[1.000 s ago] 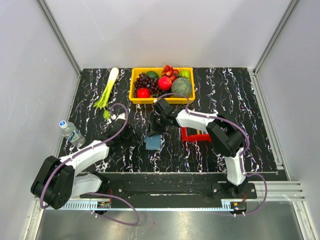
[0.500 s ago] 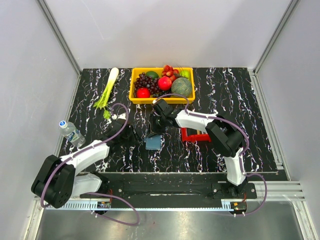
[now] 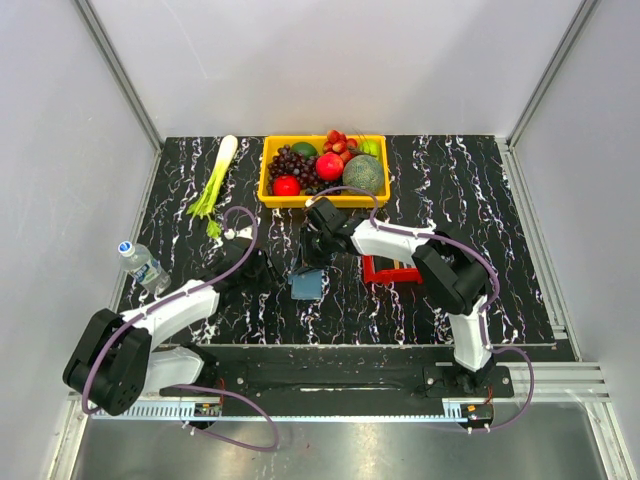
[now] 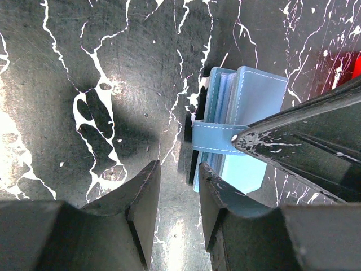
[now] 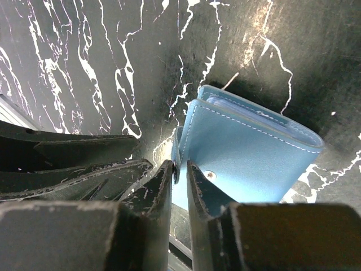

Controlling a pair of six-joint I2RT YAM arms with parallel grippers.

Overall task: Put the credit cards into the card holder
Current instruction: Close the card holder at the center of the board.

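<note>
Blue card holder (image 3: 307,284): one, its strap (image 4: 214,138) pinched by the right end effector (image 5: 179,167)
Left end effector (image 4: 179,169): parted, empty, holder at one o'clock

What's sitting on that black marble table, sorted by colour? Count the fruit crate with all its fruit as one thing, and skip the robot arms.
Yellow: 1, the fruit crate
Red: 1, the tray
Blue: 1, the wallet
Green and white: 1, the leek
Clear: 1, the water bottle
Total: 5
</note>
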